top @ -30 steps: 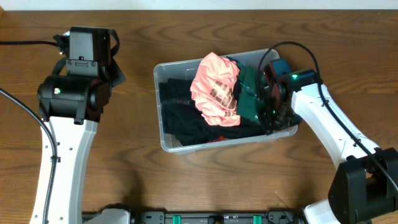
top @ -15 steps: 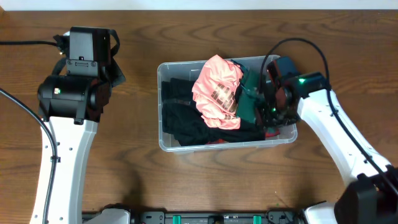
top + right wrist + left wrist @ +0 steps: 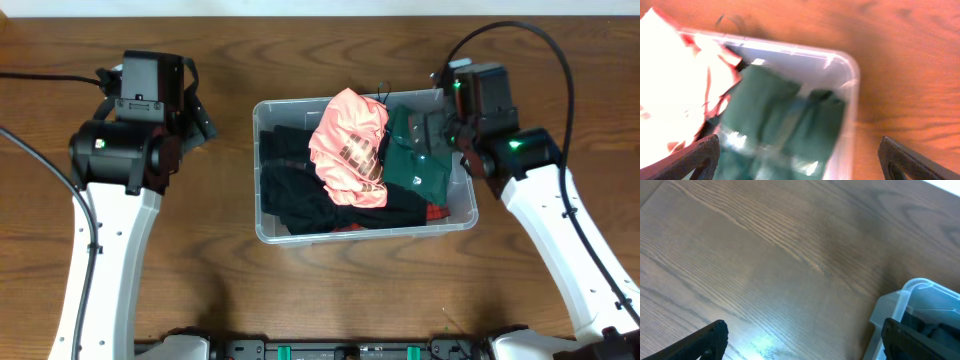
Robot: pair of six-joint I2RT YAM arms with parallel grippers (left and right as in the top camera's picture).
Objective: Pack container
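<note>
The clear plastic container (image 3: 360, 234) sits mid-table, filled with clothes: a pink garment (image 3: 348, 145) on top, a dark green one (image 3: 418, 162) at its right end, black ones (image 3: 295, 190) on the left. My right gripper (image 3: 440, 128) hovers open above the container's right end; in its wrist view its jaws (image 3: 800, 160) stand wide over the green garment (image 3: 780, 115) and the rim (image 3: 852, 75), holding nothing. My left gripper (image 3: 200, 118) is left of the container, and its jaws (image 3: 802, 340) stand open over bare wood, with the container's corner (image 3: 910, 295) to the right.
The wooden table (image 3: 360, 300) stretches all round the container. Black cables (image 3: 520, 35) loop from the right arm at the back right, and another cable (image 3: 40, 72) runs off the left edge.
My right gripper has risen out of the container's right end and opened, leaving the green garment lying inside. The left gripper has opened wider. The container has barely moved.
</note>
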